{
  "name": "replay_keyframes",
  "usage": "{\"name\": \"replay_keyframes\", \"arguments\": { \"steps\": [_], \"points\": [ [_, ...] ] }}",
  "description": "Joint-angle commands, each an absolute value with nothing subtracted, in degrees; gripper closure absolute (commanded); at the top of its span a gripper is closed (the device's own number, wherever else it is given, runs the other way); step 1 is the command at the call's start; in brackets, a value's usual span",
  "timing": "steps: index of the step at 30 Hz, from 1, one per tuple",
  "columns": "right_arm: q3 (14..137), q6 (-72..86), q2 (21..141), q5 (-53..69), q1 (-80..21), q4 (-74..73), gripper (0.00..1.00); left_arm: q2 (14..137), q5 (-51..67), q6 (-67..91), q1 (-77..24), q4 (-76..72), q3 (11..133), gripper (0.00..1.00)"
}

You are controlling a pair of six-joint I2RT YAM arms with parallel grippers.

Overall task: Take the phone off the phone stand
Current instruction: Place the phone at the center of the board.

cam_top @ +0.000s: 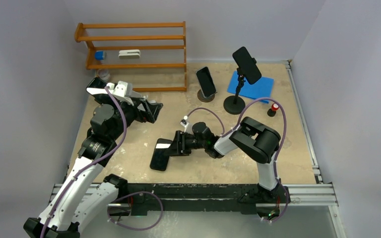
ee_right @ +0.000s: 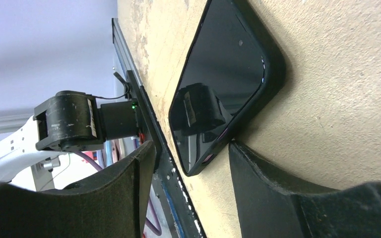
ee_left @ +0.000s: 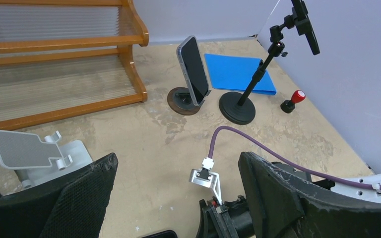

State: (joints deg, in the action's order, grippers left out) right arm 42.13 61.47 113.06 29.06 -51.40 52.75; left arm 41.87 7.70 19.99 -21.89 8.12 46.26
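The right gripper (ee_right: 191,148) lies low over the table (ee_right: 337,99), fingers released and spread to either side of the near end of the phone (ee_right: 223,69). The phone lies flat and screen-up on the tabletop, with one finger (ee_right: 278,193) right against its edge and the other a little clear of it. The left gripper (ee_left: 178,157) hangs above the table with its fingers spread wide on nothing, and the phone stand (ee_left: 30,148), its perforated plate uncovered, sits just past the tip of one of them.
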Motion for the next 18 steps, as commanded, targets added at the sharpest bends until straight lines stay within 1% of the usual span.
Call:
{"name": "replay_keyframes", "arguments": {
  "steps": [1, 7, 18],
  "points": [
    [41.07, 59.30, 112.65, 26.31, -50.87, 49.90, 0.41, 41.82, 8.52, 20.65, -22.24, 5.31, 46.54, 0.10],
    [43.12, 59.27, 113.59, 26.08, -50.86, 51.07, 0.44, 42.07, 8.78, 20.81, -22.24, 5.30, 46.56, 0.10],
    [45.70, 59.87, 115.17, 26.97, -51.23, 50.93, 0.44, 42.19, 9.40, 21.01, -22.32, 5.18, 46.50, 0.10]
  ]
}}
